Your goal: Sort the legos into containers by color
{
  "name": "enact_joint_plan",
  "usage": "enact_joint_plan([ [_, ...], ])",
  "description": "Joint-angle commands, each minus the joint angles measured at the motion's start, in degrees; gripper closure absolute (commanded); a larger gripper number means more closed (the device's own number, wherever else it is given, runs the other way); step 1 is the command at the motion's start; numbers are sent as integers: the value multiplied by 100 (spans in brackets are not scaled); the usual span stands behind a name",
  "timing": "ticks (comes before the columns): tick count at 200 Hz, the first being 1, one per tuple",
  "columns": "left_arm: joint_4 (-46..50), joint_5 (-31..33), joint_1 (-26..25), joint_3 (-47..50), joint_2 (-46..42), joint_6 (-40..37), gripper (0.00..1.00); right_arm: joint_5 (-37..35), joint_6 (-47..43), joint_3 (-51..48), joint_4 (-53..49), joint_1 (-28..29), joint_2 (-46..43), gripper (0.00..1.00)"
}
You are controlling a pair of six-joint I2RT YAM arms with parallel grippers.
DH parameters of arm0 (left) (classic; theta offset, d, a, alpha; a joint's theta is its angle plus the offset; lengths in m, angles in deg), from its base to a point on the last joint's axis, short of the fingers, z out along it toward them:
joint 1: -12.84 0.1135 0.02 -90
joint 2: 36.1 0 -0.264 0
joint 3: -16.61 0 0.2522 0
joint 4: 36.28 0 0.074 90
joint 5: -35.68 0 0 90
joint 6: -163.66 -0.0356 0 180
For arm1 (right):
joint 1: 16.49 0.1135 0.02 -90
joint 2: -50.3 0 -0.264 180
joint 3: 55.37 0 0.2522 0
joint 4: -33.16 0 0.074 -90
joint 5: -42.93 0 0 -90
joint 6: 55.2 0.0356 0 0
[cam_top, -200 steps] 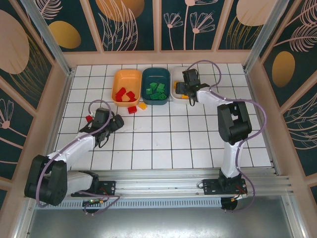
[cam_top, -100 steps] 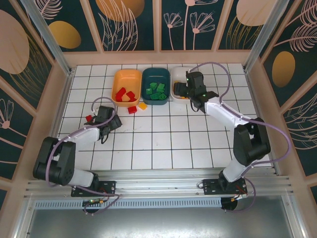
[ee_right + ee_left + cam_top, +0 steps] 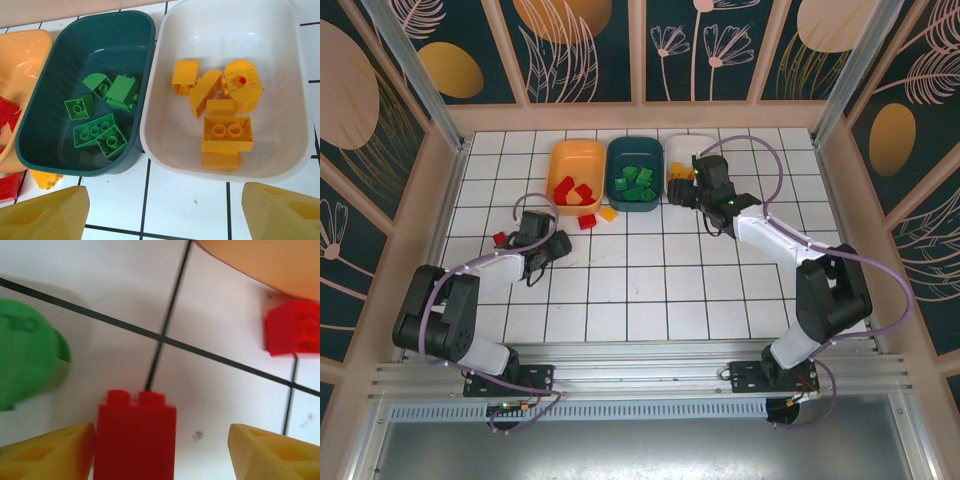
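While the right gripper [image 3: 165, 210] hangs over the tiled floor [image 3: 720, 290] just on the near side of the white tray, its fingers [image 3: 45, 212] stand spread wide with nothing between them. Green bricks [image 3: 100, 132] lie inside the teal tray. The white tray [image 3: 225, 30], touching its right wall, holds the yellow bricks [image 3: 227, 132]. The orange tray [image 3: 560, 160], close on its left, holds red bricks [image 3: 573, 190]. A loose yellow brick [image 3: 608, 213] and a loose red brick [image 3: 587, 221] sit on the tiles by the teal tray's near-left corner.

Well to the left of the teal tray and nearer the arm bases, the left gripper [image 3: 157, 440] is low over the floor. Its fingers [image 3: 272, 452] are apart, with an upright red brick [image 3: 136, 435] between them. One finger appears to touch that brick and the other is clear of it. A green rounded piece [image 3: 25, 360] lies just beside this gripper.
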Motion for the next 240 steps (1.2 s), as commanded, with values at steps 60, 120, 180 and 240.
enact_joint_plan([
  [60, 947, 750, -267, -728, 469, 10, 24, -36, 115, -4, 59, 72, -133, 19],
  [120, 898, 680, -262, -1211, 1416, 260, 44, -150, 69, -110, 61, 70, -151, 20],
  [180, 1051, 671, -279, -1550, 1415, 158, 75, -66, 73, -268, 83, 71, -225, 21],
  [240, 1473, 652, -208, -3174, 1436, -35, 79, 236, 275, -511, 306, 207, -324, 22],
])
